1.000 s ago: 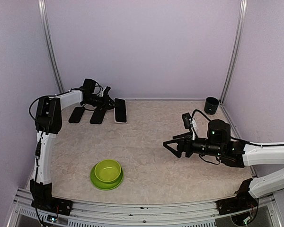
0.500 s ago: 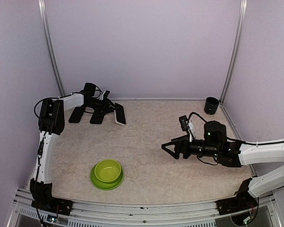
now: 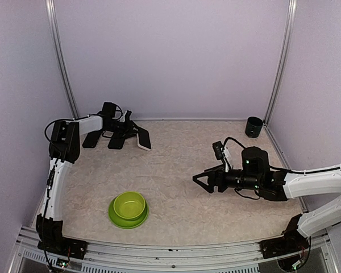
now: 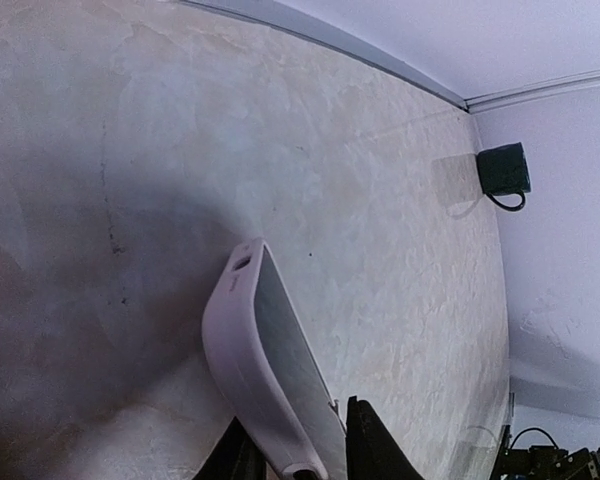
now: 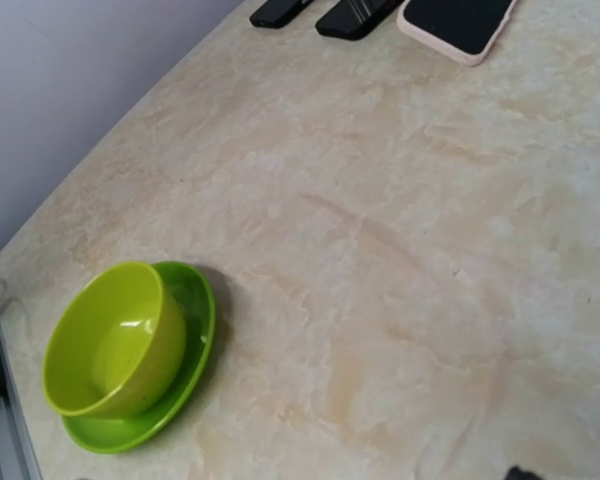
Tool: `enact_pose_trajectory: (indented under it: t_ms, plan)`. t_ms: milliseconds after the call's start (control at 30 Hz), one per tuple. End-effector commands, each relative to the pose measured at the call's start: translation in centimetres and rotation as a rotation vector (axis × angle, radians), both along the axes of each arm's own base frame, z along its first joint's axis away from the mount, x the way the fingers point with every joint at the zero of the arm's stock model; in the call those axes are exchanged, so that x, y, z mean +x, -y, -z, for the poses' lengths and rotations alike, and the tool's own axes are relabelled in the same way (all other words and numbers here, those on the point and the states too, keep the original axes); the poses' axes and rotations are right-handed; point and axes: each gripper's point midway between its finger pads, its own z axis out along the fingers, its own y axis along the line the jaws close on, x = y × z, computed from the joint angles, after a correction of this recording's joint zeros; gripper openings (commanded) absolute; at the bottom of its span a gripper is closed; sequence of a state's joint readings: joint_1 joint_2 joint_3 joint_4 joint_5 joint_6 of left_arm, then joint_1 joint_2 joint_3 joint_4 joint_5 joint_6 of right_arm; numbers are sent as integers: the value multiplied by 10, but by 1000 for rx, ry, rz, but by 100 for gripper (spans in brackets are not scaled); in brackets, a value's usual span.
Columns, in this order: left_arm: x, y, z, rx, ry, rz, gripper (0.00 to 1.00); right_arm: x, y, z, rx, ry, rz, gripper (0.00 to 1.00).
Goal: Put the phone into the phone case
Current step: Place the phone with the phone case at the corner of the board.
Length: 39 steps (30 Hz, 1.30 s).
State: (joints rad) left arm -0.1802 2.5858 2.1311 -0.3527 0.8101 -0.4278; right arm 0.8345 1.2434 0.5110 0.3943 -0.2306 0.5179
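A white phone case (image 3: 142,138) with a dark inner face stands tilted on its long edge at the back left. My left gripper (image 3: 129,128) is part open around its near end. In the left wrist view the case (image 4: 248,350) rises from between my fingers, gripper (image 4: 298,455), over the table. Two flat black phone-like slabs (image 3: 117,139) (image 3: 92,138) lie just left of it. I cannot tell which one is the phone. The right wrist view shows the case (image 5: 458,25) and both slabs (image 5: 355,15) (image 5: 280,10) at its top edge. My right gripper (image 3: 202,182) is open and empty at mid-table.
A green bowl on a green saucer (image 3: 128,208) sits near the front left and also shows in the right wrist view (image 5: 120,340). A black cup (image 3: 253,126) stands in the back right corner and shows in the left wrist view (image 4: 503,170). Walls close the back and sides.
My left gripper held the white case higher a second ago; it has since lowered it. My right arm has drifted slightly left.
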Motion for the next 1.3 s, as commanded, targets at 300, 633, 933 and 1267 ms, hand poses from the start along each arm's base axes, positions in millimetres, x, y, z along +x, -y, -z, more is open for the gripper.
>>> enact_pose_trajectory:
  t_ms: [300,633,933,1267]
  plan:
    - [11,16,9,-3,47,-19,15,7,-4,-1,12,9,3,87]
    - [9,29,23,-16,26,-20,27,9,-7,0,12,5,-5,87]
    - [11,7,24,54,13,-141,44,9,-5,0,7,9,1,87]
    - [4,-14,23,217,-39,-279,47,8,-7,-1,16,5,-7,86]
